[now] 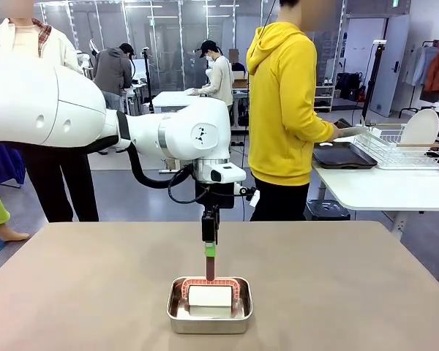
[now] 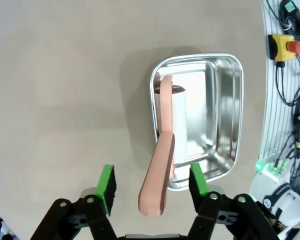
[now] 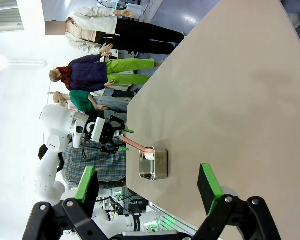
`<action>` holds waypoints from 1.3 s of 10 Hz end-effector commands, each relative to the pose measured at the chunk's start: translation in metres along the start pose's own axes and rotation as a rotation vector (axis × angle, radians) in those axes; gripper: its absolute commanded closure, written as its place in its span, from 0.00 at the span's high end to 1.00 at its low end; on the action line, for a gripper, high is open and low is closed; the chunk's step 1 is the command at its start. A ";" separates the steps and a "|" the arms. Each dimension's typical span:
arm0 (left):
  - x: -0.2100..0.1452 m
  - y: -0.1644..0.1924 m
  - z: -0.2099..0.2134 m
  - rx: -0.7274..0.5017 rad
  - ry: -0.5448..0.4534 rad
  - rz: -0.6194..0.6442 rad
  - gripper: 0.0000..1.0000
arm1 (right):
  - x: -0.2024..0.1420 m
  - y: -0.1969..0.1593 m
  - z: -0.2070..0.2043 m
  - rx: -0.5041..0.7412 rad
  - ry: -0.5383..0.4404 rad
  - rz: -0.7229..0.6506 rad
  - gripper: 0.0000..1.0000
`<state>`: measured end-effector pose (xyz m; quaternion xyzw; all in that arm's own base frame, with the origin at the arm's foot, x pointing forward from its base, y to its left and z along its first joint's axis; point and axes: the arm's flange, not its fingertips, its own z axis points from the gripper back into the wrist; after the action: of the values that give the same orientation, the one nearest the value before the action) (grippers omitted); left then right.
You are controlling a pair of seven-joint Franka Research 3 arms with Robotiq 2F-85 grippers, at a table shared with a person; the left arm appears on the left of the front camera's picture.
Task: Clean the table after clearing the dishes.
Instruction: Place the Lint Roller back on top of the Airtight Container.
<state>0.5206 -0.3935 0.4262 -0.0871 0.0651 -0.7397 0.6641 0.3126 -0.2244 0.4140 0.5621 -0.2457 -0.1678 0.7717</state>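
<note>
The tabletop is plain matte taupe-brown. Near its front edge the pan is shiny steel; its roller is white with a salmon-pink handle. The left pincer is black with green pads.

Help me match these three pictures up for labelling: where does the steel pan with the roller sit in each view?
Front view: steel pan low centre, under the left gripper.
Left wrist view: right of centre, just beyond the fingertips.
Right wrist view: small, lower centre, at the table edge.
Shared landmark: the roller's pink handle rising from the pan.
</note>
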 end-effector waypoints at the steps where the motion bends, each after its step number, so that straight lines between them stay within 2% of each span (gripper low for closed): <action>1: -0.010 -0.004 0.014 -0.009 -0.014 0.042 1.00 | -0.002 0.002 0.000 0.012 -0.002 0.009 1.00; 2: -0.017 -0.008 0.022 -0.013 -0.011 0.035 0.94 | -0.002 0.002 0.000 0.012 -0.002 0.009 1.00; 3: -0.004 0.002 0.006 0.006 -0.004 0.009 0.94 | -0.002 0.002 0.000 0.012 -0.002 0.009 1.00; 11: -0.003 0.003 0.004 -0.005 -0.004 0.007 0.94 | -0.002 0.002 0.000 0.012 -0.002 0.009 1.00; 12: -0.018 0.008 0.020 -0.032 -0.038 0.045 0.94 | -0.002 0.002 0.000 0.012 -0.002 0.009 1.00; 13: -0.051 0.012 0.054 -0.118 -0.137 0.106 0.94 | -0.002 0.002 0.000 0.012 -0.002 0.009 1.00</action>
<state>0.5356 -0.3751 0.4427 -0.1138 0.0652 -0.7217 0.6796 0.3125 -0.2246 0.4141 0.5621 -0.2460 -0.1680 0.7716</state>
